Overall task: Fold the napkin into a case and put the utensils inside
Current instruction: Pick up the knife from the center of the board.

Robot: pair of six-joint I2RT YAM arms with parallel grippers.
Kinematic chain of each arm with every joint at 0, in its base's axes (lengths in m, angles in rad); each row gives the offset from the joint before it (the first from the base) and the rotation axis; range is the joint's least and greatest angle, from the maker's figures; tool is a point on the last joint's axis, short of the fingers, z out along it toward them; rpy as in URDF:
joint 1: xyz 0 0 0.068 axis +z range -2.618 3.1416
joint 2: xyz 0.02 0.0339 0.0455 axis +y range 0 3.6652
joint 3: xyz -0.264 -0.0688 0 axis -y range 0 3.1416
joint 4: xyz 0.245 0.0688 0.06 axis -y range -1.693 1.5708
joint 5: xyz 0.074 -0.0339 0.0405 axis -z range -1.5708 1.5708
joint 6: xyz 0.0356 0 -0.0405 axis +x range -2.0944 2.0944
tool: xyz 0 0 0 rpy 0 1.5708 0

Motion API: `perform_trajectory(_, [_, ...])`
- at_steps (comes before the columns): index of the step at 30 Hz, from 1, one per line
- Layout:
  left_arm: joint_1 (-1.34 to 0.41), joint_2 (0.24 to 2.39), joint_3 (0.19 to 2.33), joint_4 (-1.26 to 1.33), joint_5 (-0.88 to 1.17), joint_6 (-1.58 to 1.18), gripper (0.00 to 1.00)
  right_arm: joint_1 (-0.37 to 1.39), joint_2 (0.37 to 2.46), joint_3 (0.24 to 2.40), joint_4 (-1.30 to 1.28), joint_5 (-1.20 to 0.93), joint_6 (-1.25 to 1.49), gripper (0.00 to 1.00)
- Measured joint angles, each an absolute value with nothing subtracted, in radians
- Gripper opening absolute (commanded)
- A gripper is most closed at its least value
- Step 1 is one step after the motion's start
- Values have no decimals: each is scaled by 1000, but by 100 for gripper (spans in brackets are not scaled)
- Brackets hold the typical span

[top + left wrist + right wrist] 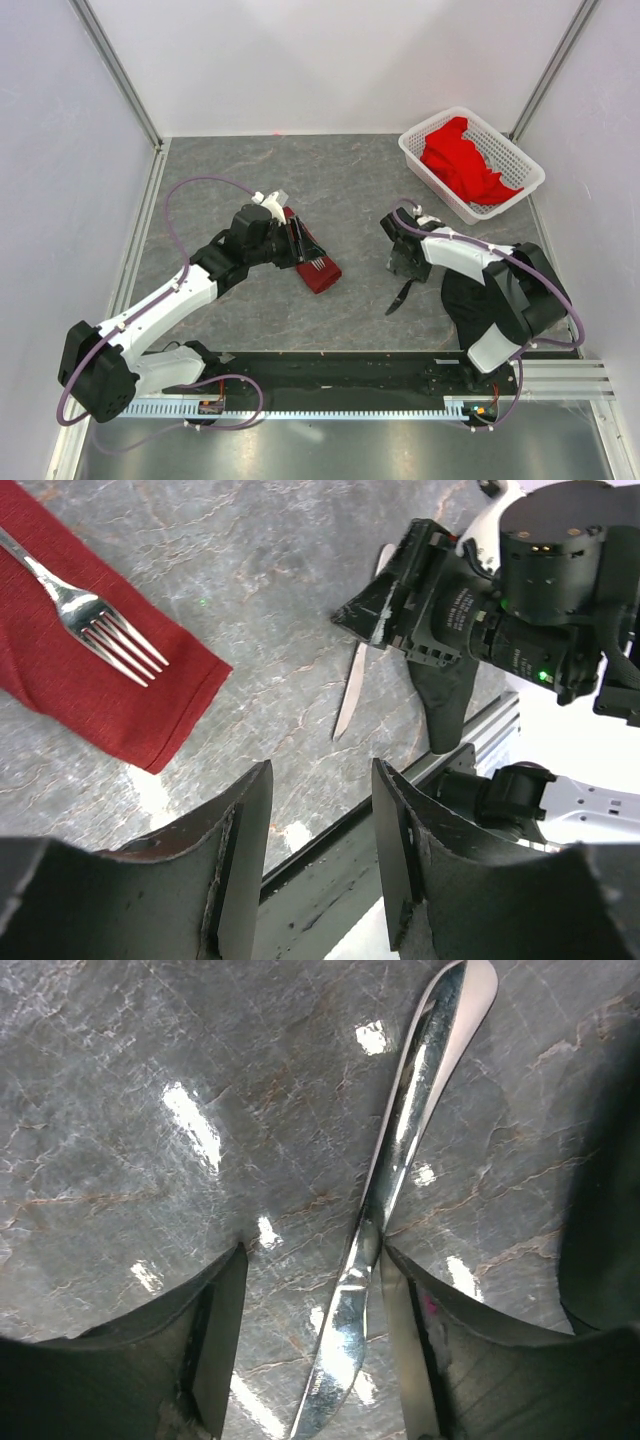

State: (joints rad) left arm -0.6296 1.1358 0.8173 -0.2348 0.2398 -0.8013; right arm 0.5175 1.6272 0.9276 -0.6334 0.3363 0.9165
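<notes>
On table (350, 190) centre, folded napkin (320, 270) laid flat, fork (95, 620) rested on top. Left gripper (320, 772) held spread, empty, near napkin. Knife (400, 1130) left on table, flanked by spread right gripper (312, 1260).

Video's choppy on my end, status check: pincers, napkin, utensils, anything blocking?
Left pincer open, empty, over folded napkin; fork lying on it. Right pincer open, straddling knife on table. Nothing in the way.

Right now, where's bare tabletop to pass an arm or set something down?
Free: between the folded napkin and the knife, and the far strip left of the basket. Crowded around the right end effector at the knife.
</notes>
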Motion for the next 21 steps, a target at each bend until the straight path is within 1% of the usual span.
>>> perform_trajectory(1, [-630, 1136, 817, -237, 238, -801, 51, 517, 1623, 922, -628, 336, 922, 56])
perform_trajectory(3, [-630, 1136, 817, -239, 237, -798, 51, 514, 1612, 903, -603, 328, 936, 52])
perform_trajectory(6, [-630, 1136, 817, -239, 237, -794, 51, 507, 1595, 879, -582, 327, 937, 40])
perform_trajectory(7, [-630, 1136, 817, -239, 237, -794, 51, 504, 1591, 874, -576, 324, 930, 28])
perform_trajectory(9, [-630, 1136, 817, -239, 237, -791, 53, 499, 1590, 872, -566, 316, 904, 17])
perform_trajectory(10, [-630, 1136, 817, -239, 238, -790, 55, 498, 1594, 873, -556, 308, 879, 9])
perform_trajectory(12, [-629, 1139, 817, -239, 241, -788, 56, 496, 1601, 880, -546, 290, 824, 3])
perform_trajectory(13, [-627, 1144, 818, -238, 245, -785, 56, 496, 1603, 883, -546, 286, 803, 0])
perform_trajectory(17, [-623, 1227, 837, -238, 295, -775, 57, 502, 1588, 869, -514, 273, 704, 0])
perform_trajectory(21, [-623, 1321, 856, -233, 348, -773, 57, 509, 1536, 810, -428, 238, 607, 0])
